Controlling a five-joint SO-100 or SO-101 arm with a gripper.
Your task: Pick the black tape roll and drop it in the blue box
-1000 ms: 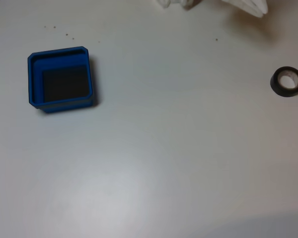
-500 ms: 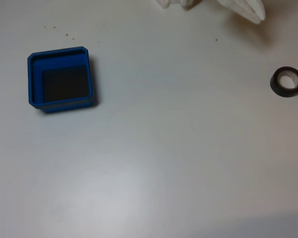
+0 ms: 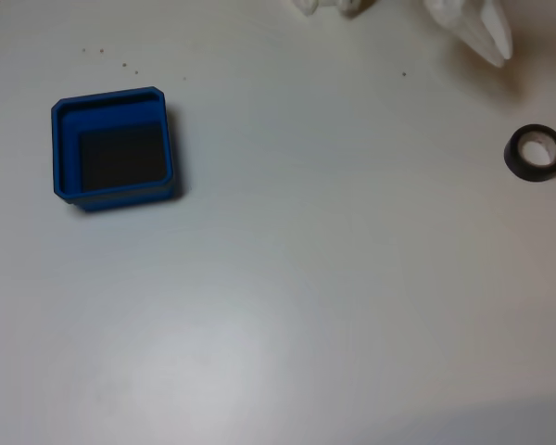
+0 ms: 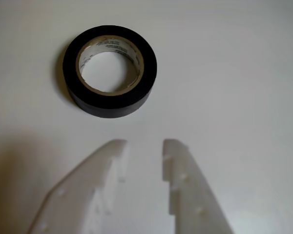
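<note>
A: Tape roll first, since the task turns on it, though it is the smallest thing here; where does everything lie, biggest downward?

B: Biggest is the white table [image 3: 287, 306], bare across most of the fixed view; next comes the blue box [image 3: 111, 100], sitting at the left of that view, its dark floor uncovered.

A: And the arm?

B: The white gripper [image 4: 144, 144] reaches in from the bottom edge of the wrist view; its two fingers [image 4: 183, 170] stand parted with table showing between them, gripping nothing. In the fixed view it pokes in at the top right [image 3: 486, 37].

A: So the roll is untouched?

B: Yes; the black tape roll [image 4: 110, 70] lies flat on the table just beyond the fingertips, slightly to the left of the gap in the wrist view, clear of both fingers; its pale core faces up. In the fixed view it sits near the right edge [image 3: 520, 161], well apart from the box.
</note>
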